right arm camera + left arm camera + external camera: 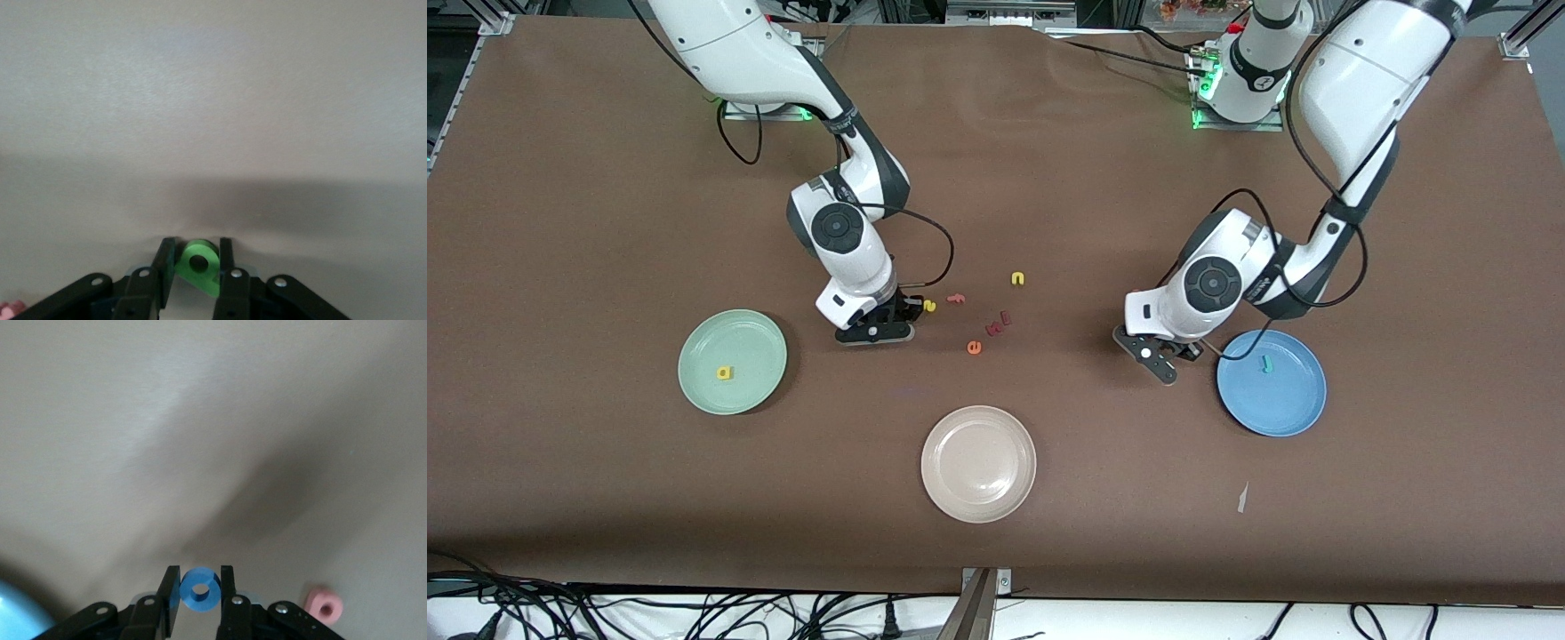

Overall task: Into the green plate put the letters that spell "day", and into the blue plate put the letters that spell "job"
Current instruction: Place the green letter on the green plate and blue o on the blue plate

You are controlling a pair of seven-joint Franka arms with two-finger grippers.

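On the brown counter (1049,498) I see loose foam letters and three plates. My left tool (200,595) clamps the blue ring o (199,590) beside the blue plate (1294,413), holding a teal j (1264,363). My right tool (193,267) clamps the green a (199,264) near the green plate (756,356), holding a yellow d (724,373).

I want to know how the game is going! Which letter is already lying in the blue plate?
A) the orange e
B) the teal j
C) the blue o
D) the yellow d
B: the teal j lies in the blue plate, while the blue o is pinched in the left claw and the yellow d sits in the green plate.
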